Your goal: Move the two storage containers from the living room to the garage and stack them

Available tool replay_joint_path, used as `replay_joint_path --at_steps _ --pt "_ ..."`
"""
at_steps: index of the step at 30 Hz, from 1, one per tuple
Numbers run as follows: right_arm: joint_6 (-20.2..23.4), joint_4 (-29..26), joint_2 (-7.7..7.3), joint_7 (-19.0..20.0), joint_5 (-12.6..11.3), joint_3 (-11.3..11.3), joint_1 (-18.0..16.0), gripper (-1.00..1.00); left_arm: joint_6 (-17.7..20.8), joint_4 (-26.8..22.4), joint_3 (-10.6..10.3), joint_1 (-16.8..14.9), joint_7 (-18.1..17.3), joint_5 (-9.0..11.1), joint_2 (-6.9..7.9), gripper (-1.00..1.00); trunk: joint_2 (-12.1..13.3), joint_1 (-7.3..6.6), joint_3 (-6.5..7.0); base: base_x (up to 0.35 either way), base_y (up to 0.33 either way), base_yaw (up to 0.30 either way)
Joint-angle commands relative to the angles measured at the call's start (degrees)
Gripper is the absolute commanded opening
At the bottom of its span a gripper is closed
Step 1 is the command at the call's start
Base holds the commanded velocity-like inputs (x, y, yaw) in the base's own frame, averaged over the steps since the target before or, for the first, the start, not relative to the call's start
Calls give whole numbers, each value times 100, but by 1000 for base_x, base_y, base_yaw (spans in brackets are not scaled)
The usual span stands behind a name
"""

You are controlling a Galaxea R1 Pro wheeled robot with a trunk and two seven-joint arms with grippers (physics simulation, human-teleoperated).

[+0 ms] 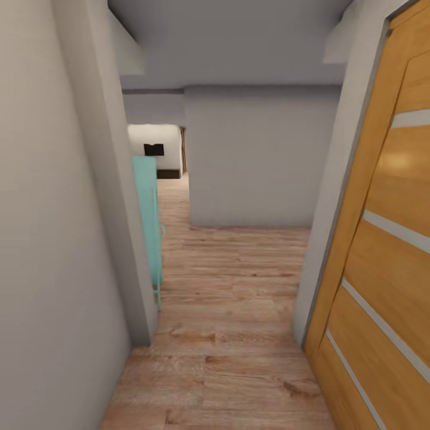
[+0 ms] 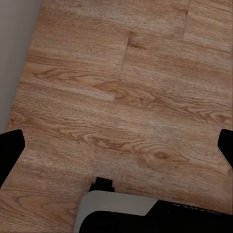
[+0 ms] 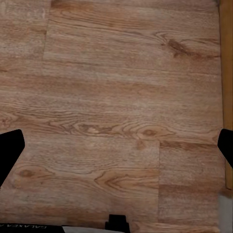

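Light wood planks (image 1: 233, 334) cover a narrow hallway between a grey wall (image 1: 54, 239) and an orange wooden door (image 1: 388, 251) standing open. A turquoise cabinet (image 1: 148, 221) stands past the wall corner. Far down the hallway, a room with a white wall (image 1: 158, 140) is visible. Left gripper (image 2: 116, 145): fingers spread wide, holding nothing. Right gripper (image 3: 116, 145): fingers spread wide, holding nothing. Both hang above the planks.

Wooden door (image 1: 382, 251) — cut off by the head view's right edge. Turquoise cabinet (image 1: 148, 221) — mostly hidden behind the left wall corner (image 1: 119, 197). Dark object (image 1: 153, 150) in the far room — too small to identify.
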Motion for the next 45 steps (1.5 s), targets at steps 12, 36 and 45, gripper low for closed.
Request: replay_joint_path --at_steps 12,36,45 --pt "-16 7 1 -11 12 17 -7 100 -39 24 22 -8 -3 3 0 100 -3 5 0 323 0 0" --pt "-16 7 6 -36 17 17 -8 100 -31 25 21 -8 -3 3 -9 100 -3 5 0 324 -46 0" --pt "-16 7 4 -34 22 17 -6 100 -30 23 21 -8 -3 3 -10 100 -3 5 0 323 -4 0"
